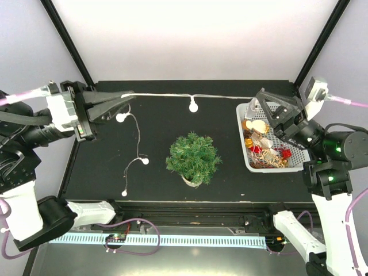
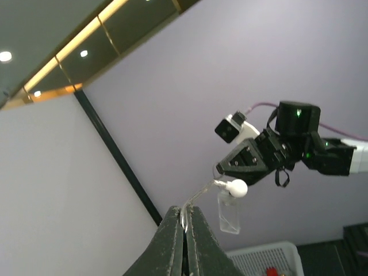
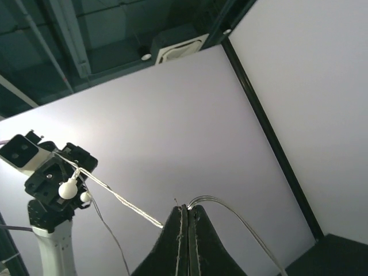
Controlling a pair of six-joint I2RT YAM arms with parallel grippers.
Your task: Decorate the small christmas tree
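Currently pinches a thin clear-wire string of round white bulbs (image 1: 161, 95) taut between clenched left gripper (image 1: 130, 96) and clenched right gripper (image 1: 251, 105); leaves bushy dark-green small christmas tree (image 1: 194, 158) upright mid black table (image 1: 230, 184), below it, untouched.

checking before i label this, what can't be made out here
small christmas tree: base mostly under its branches, top view; absent from both upward-aimed wrist views
ornaments in the white mesh basket: too small, partly under the right end effector, top view
light string: one end runs off the bottom edge, right wrist view
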